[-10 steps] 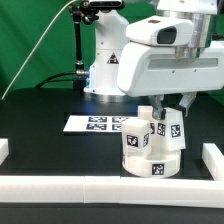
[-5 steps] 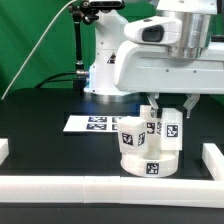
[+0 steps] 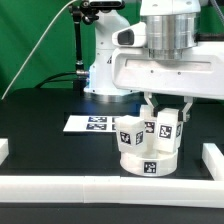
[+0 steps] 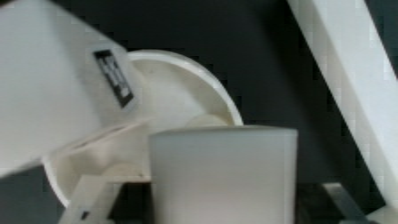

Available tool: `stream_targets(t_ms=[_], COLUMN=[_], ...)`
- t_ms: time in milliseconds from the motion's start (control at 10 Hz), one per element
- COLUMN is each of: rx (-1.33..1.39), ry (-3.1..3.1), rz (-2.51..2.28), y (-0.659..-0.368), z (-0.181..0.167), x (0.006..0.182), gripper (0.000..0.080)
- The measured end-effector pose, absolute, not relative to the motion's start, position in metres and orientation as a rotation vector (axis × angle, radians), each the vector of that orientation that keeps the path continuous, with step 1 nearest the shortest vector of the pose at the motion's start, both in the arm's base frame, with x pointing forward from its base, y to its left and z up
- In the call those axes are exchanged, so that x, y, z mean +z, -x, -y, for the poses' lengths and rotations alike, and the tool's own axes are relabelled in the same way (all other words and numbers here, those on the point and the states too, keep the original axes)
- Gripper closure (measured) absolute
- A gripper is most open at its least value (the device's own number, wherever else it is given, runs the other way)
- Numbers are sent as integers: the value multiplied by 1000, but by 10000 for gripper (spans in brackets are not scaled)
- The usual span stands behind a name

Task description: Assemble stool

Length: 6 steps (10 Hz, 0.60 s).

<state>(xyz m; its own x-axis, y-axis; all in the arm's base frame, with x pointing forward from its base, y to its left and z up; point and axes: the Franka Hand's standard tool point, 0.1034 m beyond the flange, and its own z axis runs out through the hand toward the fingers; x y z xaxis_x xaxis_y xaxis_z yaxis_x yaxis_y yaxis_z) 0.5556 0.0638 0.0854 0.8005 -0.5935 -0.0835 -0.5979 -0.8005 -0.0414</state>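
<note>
The stool (image 3: 150,148) stands directly beneath the jaws, whose state I cannot tell.

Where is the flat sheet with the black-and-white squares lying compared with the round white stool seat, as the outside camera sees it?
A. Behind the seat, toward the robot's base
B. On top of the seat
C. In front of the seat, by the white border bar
A: in the exterior view the marker board lies flat on the black table behind the round seat, toward the robot's base.

Gripper (image 3: 166,105) directly above seat (image 3: 148,158); tagged legs (image 3: 166,128) upright on seat; marker board (image 3: 97,124) behind, on table (image 3: 45,150).
</note>
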Motion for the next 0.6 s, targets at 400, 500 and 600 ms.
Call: stream_targets(t_ms=[400,500,600], rx=[113,117,120], ry=[2802,2748,2702], rz=[-1279,-1396,-1489], y=[-556,-555,-555], z=[-65,-66,-66], x=[85,85,85], gripper=[462,462,462])
